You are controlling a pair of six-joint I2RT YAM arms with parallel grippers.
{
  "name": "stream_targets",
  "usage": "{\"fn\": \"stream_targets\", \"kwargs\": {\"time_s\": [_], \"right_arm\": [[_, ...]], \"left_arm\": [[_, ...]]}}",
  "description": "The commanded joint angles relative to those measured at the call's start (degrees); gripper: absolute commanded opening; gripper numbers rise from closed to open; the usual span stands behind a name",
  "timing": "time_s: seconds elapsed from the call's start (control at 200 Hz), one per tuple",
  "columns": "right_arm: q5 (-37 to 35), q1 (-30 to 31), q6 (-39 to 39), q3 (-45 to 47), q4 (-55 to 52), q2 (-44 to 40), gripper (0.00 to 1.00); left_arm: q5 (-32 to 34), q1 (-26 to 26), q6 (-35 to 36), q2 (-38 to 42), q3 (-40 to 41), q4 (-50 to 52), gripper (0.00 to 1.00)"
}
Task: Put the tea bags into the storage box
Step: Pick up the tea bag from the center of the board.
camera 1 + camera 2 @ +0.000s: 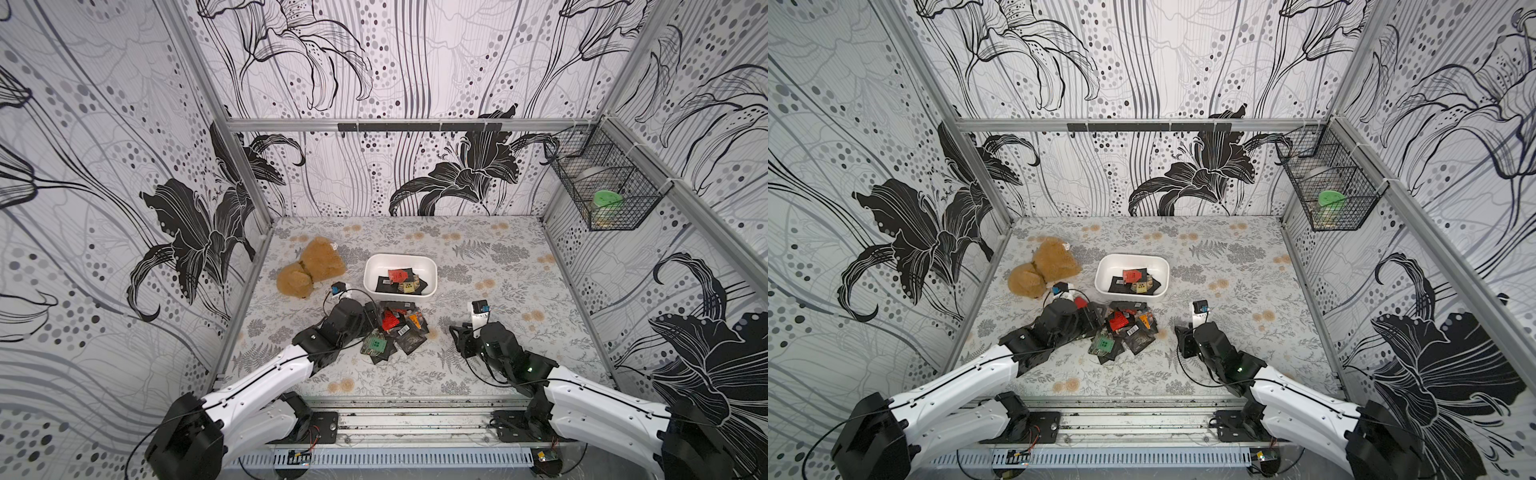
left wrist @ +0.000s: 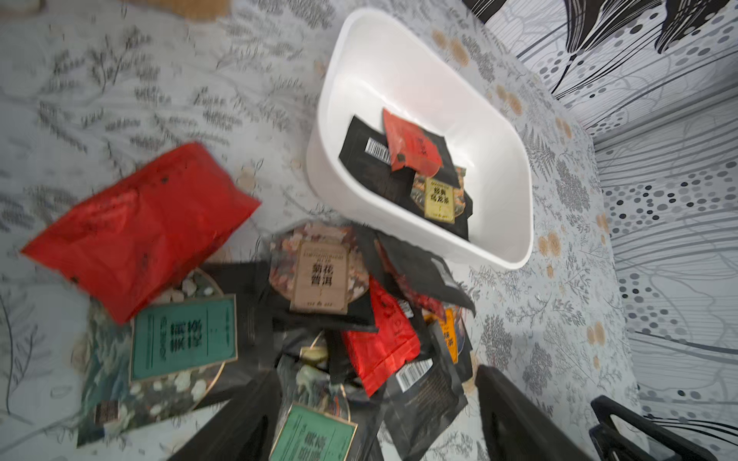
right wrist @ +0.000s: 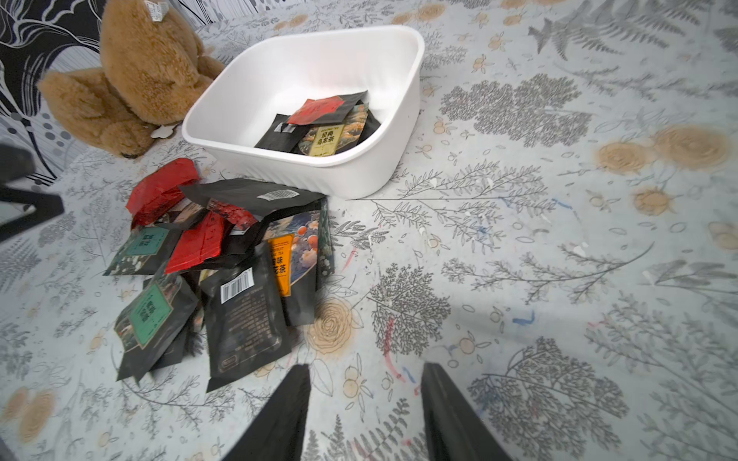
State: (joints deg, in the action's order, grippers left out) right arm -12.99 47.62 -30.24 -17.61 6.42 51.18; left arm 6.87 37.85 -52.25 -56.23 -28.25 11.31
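On the floral table (image 1: 498, 291), tea bags (image 1: 395, 328) lie heaped at six o'clock of the storage box (image 1: 399, 257). I see my left gripper (image 2: 375, 379) and right gripper (image 3: 365, 365) both spread apart, empty.

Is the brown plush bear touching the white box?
Apart. Both top views show a strip of bare tablecloth between the plush bear and the white storage box.

I see only the finger ends of the left gripper (image 2: 379, 373); the picture's edge cuts the rest; the red tea bag (image 2: 135, 227) beside it is smeared, its print unreadable to me; in both top views its own wrist (image 1: 347, 316) covers that gripper's tips; the right gripper (image 3: 366, 366) is cropped likewise; tea bags (image 3: 239, 319) low in the pile ahead of it lie buried.
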Motion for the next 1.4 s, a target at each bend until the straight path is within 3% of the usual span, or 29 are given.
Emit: {"fn": "stream_targets", "kwargs": {"time_s": [0.0,0.12,0.235,0.446,0.566,0.701,1.121,1.397], "right_arm": [[5.5,0.3,-10.6,-4.1,-1.7,1.4,0.49],[10.0,1.1,-20.4,-3.8,2.8,4.7,0.48],[7.6,5.4,-23.5,-7.3,3.4,11.0,0.45],[9.2,11.0,-24.4,-15.9,9.0,23.9,0.42],[10.9,12.3,-24.6,-21.0,9.9,31.1,0.38],[12.2,12.4,-24.5,-25.0,9.6,37.2,0.32],[11.5,12.6,-24.9,-27.8,6.6,43.3,0.29],[11.0,12.5,-25.7,-27.4,7.1,44.9,0.29]], "left_arm": [[-4.6,0.2,-5.4,5.7,5.0,-4.1,0.75],[-2.1,0.4,-7.1,11.6,11.1,-3.6,0.7],[-0.7,0.3,-8.0,13.9,14.8,-5.0,0.63],[-1.2,0.4,-6.2,8.0,14.5,-8.2,0.53],[-2.0,0.4,-5.3,3.7,13.5,-12.1,0.44],[-2.2,0.4,-4.7,0.5,12.0,-14.5,0.41],[-4.6,0.4,-4.7,-7.0,12.5,-19.3,0.32],[-3.9,0.4,-5.0,-8.3,14.0,-19.4,0.32]]}}
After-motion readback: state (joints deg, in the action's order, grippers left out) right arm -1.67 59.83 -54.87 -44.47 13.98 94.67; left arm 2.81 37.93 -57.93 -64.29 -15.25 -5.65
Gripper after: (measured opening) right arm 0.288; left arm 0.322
